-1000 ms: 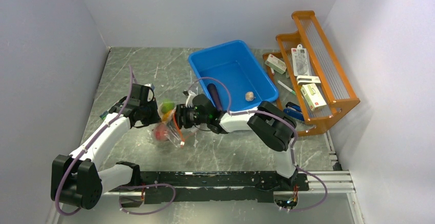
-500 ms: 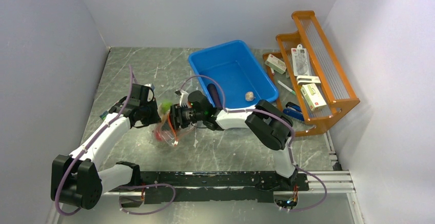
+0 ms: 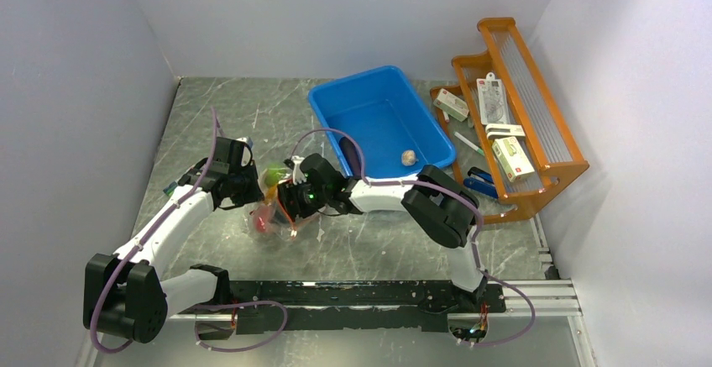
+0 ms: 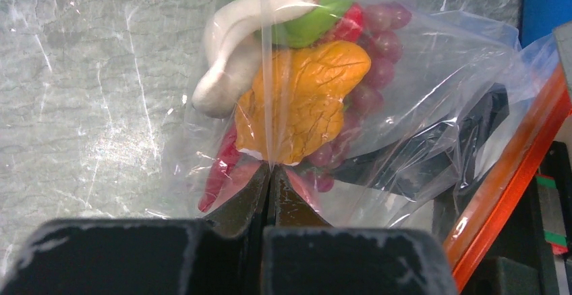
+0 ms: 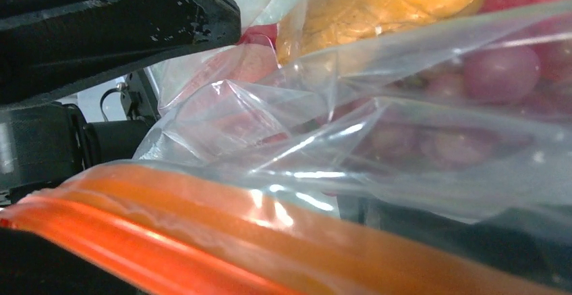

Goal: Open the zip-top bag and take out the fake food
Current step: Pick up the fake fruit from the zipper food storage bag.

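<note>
Since the earlier frame, the right gripper (image 3: 285, 201) had moved slightly lower, still at the mouth of the zip-top bag (image 3: 269, 218); the left gripper (image 3: 253, 189) had kept its place.

Top view: we counted two arms, one bag lying on the table (image 3: 252, 115) between the grippers, one blue bin (image 3: 336, 102) holding one beige bulb (image 3: 408, 157), and one orange rack (image 3: 546, 132).

Left wrist view: the left jaws were pressed together, pinching the bag's film. We listed the fake food inside as one green ball (image 4: 297, 5), one white curved piece (image 4: 229, 59), one orange piece (image 4: 303, 99), one bunch of dark red grapes (image 4: 374, 59) and two red pieces (image 4: 219, 173). One zip strip (image 4: 512, 173) ran along the right.

Right wrist view: strip, crumpled film, grapes and the orange piece. We could not tell how far the right claw was spread.
</note>
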Robot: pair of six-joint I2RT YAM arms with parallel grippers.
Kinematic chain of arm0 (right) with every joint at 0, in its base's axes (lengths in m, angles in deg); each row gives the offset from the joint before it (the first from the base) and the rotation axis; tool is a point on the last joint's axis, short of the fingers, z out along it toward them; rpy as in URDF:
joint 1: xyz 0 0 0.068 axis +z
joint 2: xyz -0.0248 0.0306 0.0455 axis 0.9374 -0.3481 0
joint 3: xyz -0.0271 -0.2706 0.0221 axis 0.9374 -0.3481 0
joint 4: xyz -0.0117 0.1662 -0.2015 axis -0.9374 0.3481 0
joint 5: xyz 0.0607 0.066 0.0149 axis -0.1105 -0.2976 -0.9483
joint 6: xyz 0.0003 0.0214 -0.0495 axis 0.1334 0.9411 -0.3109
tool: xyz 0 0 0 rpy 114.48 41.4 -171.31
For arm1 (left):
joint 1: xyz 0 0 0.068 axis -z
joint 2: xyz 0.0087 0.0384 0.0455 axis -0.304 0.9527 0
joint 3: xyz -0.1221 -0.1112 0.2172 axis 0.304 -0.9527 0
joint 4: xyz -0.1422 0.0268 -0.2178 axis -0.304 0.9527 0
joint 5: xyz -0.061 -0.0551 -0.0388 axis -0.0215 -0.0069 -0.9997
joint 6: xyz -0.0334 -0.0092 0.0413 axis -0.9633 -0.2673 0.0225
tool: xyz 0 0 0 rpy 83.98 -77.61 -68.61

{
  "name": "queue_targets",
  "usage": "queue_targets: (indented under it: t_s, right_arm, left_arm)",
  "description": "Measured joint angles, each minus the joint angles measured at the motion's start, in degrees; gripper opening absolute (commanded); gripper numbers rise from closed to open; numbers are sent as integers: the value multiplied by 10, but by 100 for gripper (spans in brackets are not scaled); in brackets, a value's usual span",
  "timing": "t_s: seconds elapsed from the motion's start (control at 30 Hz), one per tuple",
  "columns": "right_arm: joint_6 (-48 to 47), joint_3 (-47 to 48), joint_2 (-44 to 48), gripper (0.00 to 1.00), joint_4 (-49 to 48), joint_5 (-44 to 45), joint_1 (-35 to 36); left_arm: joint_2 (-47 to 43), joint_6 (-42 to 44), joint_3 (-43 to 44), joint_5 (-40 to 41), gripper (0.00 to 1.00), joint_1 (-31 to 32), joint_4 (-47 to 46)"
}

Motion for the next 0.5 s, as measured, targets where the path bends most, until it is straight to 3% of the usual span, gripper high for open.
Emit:
queue_targets:
  t_s: [0.3, 0.5]
  right_arm:
    - [-17, 21, 15, 62, 42, 28, 5]
    - [10, 31, 21, 61, 77, 126, 9]
  left_arm:
    - [0, 0, 0, 0, 7, 0, 0]
    - [0, 0, 0, 0, 7, 0, 0]
